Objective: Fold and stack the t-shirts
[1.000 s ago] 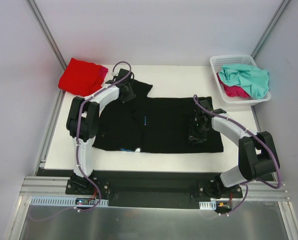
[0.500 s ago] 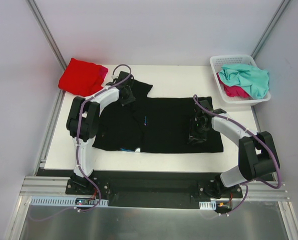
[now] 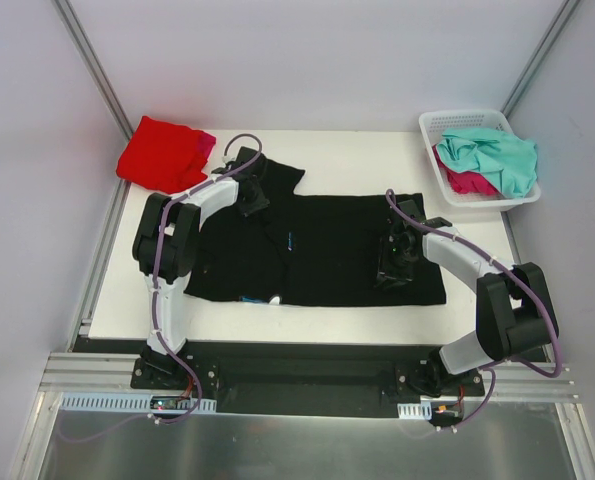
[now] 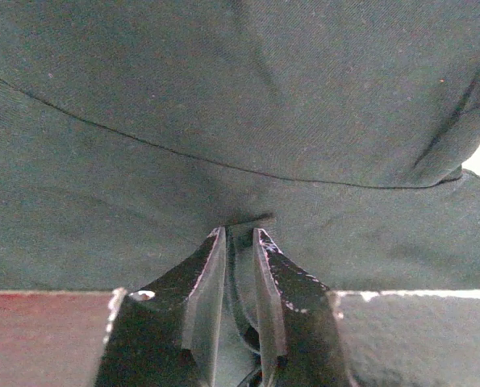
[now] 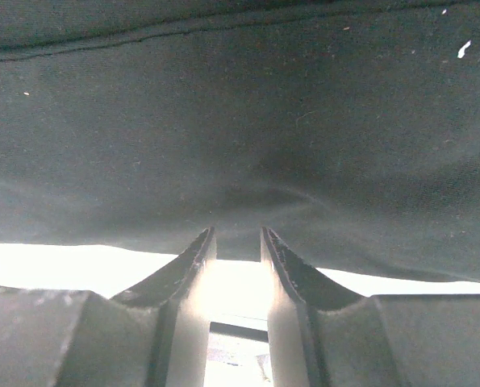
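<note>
Spreading over the middle of the white table (image 3: pixel 357 150) is the black t-shirt (image 3: pixel 317 250). Both arms are down on it: the left gripper (image 4: pixel 240 235) has its fingers pressed together on a pinch of cloth by the far-left sleeve, and the right gripper (image 5: pixel 238 238) is clamped on the hem near the right side. The red t-shirt (image 3: pixel 162 152) sits folded at the far-left corner, and the white basket (image 3: pixel 455 120) at far right holds the teal t-shirt (image 3: pixel 499 155) crumpled over the magenta-pink t-shirt (image 3: pixel 465 183), with pale walls and slanting metal posts (image 3: pixel 92 65) closing it all in.
</note>
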Controlling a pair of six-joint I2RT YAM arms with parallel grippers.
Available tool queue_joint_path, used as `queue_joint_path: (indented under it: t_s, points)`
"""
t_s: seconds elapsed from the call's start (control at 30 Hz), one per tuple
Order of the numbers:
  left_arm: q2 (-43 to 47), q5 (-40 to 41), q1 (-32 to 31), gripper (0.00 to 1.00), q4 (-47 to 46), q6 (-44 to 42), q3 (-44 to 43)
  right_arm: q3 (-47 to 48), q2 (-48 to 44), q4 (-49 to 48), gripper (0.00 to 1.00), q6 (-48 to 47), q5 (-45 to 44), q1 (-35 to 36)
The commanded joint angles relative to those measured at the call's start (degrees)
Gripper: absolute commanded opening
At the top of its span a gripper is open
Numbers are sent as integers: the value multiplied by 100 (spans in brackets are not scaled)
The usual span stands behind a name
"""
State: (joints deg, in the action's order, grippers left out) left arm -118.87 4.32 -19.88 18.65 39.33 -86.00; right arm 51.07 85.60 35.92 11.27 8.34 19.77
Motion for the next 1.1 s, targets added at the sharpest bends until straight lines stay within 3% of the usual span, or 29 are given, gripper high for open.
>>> queue_joint_path:
  t_s: [0.0, 0.13, 0.37, 0.43, 0.63, 0.9, 1.07]
  points:
    - [136, 17, -34, 20, -37, 31, -22, -36, -158, 46, 32, -54, 98, 27]
    - [92, 52, -60, 22, -81, 31, -58, -53, -158, 20, 32, -54, 141, 27]
    - [31, 122, -104, 11, -301, 57, 56, -80, -176, 11, 32, -72, 186, 27]
    - [4, 131, -113, 2, -353, 75, 83, -80, -184, 11, 32, -72, 194, 36]
    - [83, 122, -121, 0, -415, 119, 259, -71, -211, 20, 32, -72, 203, 27]
    - [1277, 587, -121, 0, -276, -153, 689, -80, -255, -15, 32, -37, 230, 62]
    - [1683, 799, -121, 0, 173, -373, 357, -45, -272, -50, 32, 25, 282, 123]
